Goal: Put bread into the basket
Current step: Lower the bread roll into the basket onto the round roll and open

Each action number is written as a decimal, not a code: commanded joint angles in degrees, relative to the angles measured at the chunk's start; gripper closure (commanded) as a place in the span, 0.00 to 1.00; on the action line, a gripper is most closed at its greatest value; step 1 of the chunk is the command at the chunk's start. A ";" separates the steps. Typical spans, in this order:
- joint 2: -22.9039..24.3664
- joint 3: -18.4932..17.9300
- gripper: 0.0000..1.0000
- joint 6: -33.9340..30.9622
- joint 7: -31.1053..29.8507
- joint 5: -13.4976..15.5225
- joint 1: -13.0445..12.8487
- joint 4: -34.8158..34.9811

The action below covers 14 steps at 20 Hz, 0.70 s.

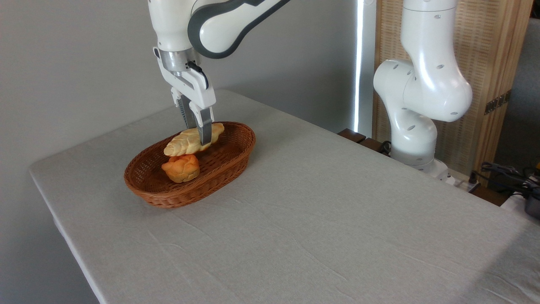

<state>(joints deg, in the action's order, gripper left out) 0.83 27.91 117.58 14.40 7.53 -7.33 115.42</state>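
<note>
Gripper opens around bread, long axis along the basket.

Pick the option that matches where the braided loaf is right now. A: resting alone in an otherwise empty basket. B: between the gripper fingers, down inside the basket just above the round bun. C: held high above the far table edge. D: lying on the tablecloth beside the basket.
B: the gripper is opening around the braided loaf, which sits within the rim of the basket, right over the round bun.
</note>
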 commanded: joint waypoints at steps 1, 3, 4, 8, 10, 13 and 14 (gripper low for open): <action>-1.09 -0.23 0.00 0.72 -0.78 0.29 -0.05 -0.63; -0.91 -0.31 0.00 0.72 -0.87 0.38 -0.05 -0.72; -0.91 -0.31 0.00 0.72 -0.87 0.38 -0.05 -0.72; -0.21 -1.10 0.00 0.72 -2.53 0.55 -0.05 -0.98; 1.19 -2.59 0.00 0.64 -4.20 0.90 -0.05 -1.33; 4.09 -6.10 0.00 0.20 -4.82 0.82 -0.05 -2.30; 4.79 -7.86 0.00 0.02 -4.47 0.64 -0.05 -2.39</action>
<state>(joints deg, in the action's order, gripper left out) 2.22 24.11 117.72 10.23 7.53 -7.28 113.34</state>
